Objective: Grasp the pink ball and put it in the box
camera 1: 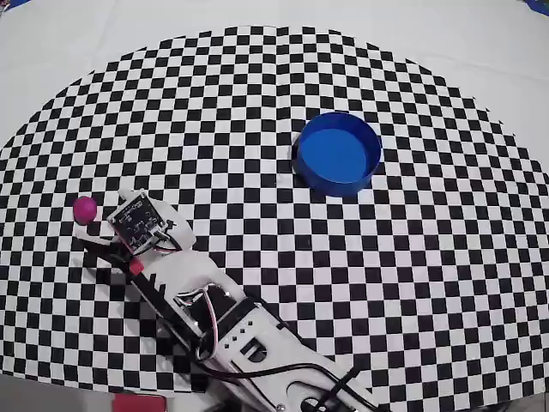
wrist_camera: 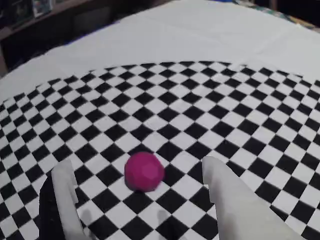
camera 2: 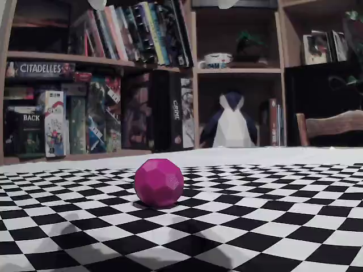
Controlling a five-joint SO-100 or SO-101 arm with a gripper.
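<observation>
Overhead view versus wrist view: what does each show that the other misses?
Only the overhead view shows the blue box and the arm's body, with the box far to the right of the ball. Only the wrist view shows the two white fingers spread apart with the ball just ahead between them. Both show the pink ball resting on the checkered cloth.

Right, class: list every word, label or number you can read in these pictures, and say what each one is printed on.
"CITADELLES": box on the left shelf, fixed view.
"BACK": dark box below it.
"CRIME": black box spine.
The other book spines are too small or blurred to read.
Overhead and wrist views: no readable text.
</observation>
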